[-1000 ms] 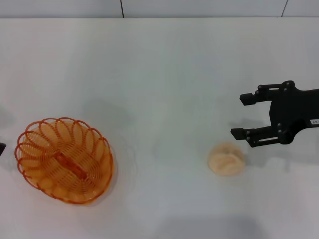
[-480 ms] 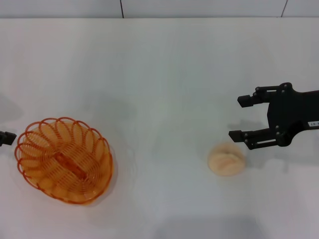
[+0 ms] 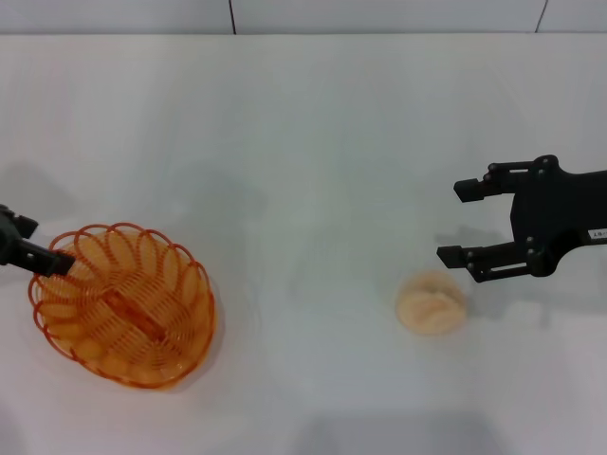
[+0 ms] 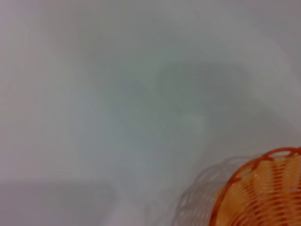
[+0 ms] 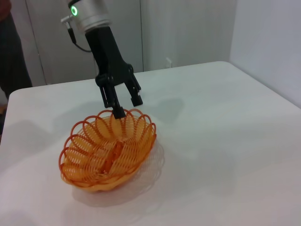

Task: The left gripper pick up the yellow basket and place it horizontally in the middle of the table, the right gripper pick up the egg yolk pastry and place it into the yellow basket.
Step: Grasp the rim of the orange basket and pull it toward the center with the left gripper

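Observation:
The yellow basket (image 3: 121, 303) sits on the white table (image 3: 303, 142) at the front left, lying at a slant. My left gripper (image 3: 33, 254) comes in from the left edge, one fingertip over the basket's left rim. In the right wrist view the left gripper (image 5: 127, 106) is open, its fingers at the rim of the basket (image 5: 108, 150). The left wrist view shows only a part of the basket's rim (image 4: 263, 188). The egg yolk pastry (image 3: 432, 301) lies at the front right. My right gripper (image 3: 453, 221) is open and empty, just behind and to the right of the pastry.
The table's far edge meets a panelled wall (image 3: 379, 14) at the back. In the right wrist view the table's corner (image 5: 225, 63) and edge show, with doors and a dark figure (image 5: 11, 47) beyond.
My left gripper has moved in from the left edge to the basket's rim. The right gripper, the pastry and the basket have stayed about where they were.

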Controlling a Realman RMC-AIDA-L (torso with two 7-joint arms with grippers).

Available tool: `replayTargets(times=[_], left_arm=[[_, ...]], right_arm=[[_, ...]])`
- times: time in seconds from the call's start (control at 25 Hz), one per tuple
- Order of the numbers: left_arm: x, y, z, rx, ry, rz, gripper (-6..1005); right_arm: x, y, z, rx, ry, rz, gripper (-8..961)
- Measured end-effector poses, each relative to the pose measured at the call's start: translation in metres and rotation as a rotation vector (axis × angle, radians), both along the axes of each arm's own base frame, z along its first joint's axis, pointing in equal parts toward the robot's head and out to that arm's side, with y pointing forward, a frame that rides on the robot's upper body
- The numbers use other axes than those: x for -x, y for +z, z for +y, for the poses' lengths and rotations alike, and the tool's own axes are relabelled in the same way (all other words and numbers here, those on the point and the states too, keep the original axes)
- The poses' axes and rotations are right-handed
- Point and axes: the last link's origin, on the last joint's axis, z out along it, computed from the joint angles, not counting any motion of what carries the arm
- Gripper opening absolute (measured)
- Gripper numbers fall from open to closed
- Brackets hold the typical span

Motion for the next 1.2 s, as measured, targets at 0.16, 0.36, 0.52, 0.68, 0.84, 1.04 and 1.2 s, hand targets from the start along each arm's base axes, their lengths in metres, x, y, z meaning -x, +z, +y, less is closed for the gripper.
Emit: replayTargets(times=[0.16, 0.36, 0.52, 0.68, 0.84, 1.04, 1.2], left_arm=[[0.000, -0.011, 0.003, 0.019, -0.004, 0.003, 867], [0.001, -0.019, 0.005, 0.031, -0.002, -0.001, 866], [0.001, -0.023, 0.004, 0.046, -0.003, 0.007, 866], [0.002, -0.024, 0.004, 0.046, 0.000, 0.010, 866], [0.003, -0.026, 0.004, 0.043, 0.005, 0.009, 785], [0.002, -0.030, 0.004, 0.049, 0.004, 0.003, 683], [0.002, -0.031, 0.003, 0.050, 0.005, 0.001, 618]], right_arm=[[0.000, 0.000, 0.000, -0.001, 0.001, 0.000, 785], [0.000, 0.001, 0.000, -0.002, 0.001, 0.000, 785], [0.001, 0.000, 0.001, -0.002, 0.002, 0.000, 784], [0.001, 0.000, 0.001, -0.002, 0.002, 0.000, 785], [0.001, 0.000, 0.001, -0.001, 0.002, 0.000, 785], [0.000, 0.001, 0.001, -0.002, 0.002, -0.001, 784], [0.000, 0.001, 0.001, -0.002, 0.002, -0.001, 784]])
